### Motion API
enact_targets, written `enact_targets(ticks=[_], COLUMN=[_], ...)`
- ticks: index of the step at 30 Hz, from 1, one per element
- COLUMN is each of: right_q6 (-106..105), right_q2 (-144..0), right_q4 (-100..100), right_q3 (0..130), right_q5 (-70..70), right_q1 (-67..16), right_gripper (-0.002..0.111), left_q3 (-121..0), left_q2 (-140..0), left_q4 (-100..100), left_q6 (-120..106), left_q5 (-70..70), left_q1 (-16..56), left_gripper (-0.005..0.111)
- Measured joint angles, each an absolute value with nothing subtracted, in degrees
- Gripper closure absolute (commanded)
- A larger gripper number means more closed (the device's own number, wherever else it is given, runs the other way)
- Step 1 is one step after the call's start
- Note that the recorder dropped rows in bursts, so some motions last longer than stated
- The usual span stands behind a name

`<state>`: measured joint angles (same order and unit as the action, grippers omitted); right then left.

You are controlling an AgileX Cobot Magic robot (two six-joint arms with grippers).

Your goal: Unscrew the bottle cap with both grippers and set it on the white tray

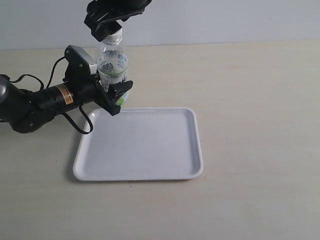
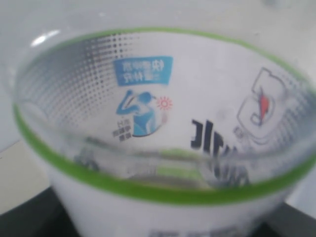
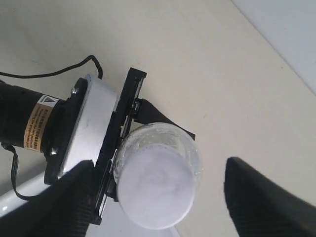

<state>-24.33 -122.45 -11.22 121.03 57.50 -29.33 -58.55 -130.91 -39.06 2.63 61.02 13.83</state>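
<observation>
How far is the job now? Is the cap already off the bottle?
Done: the left gripper clamps the bottle upright beside the white tray. In hand: the right gripper straddles the bottle cap, jaws apart, not yet gripping; the cap is on the bottle. Left: grip it, unscrew it, place it on the tray.

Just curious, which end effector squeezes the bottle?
The orange-labelled left end effector clamps the bottle; the right end effector is open around the cap.
</observation>
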Motion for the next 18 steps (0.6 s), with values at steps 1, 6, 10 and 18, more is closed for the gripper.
enact_targets(ticks=[1, 6, 10, 18], right_q6=[-24.2, -24.2, -24.2, -24.2], right_q2=[-122.5, -122.5, -122.5, -123.9], right_q4=[-11.2, -10.8, -10.8, -10.7], right_q3=[121.0, 121.0, 121.0, 121.0], right_q5=[57.6, 58.8, 58.9, 58.7], right_q1=[-29.3, -29.3, -29.3, -29.3], right_gripper=[0.044, 0.044, 0.048, 0.068], left_q3=[-58.5, -58.5, -58.5, -58.5], left_q2=[-130.9, -130.9, -130.9, -130.9], left_q4=[-39.1, -39.1, -39.1, -39.1], left_q6=[2.6, 2.8, 2.8, 2.8], left_q5=[61.0, 61.0, 61.0, 61.0], left_q1=[13.8, 13.8, 13.8, 13.8], left_gripper=[0.107, 0.107, 0.107, 0.107])
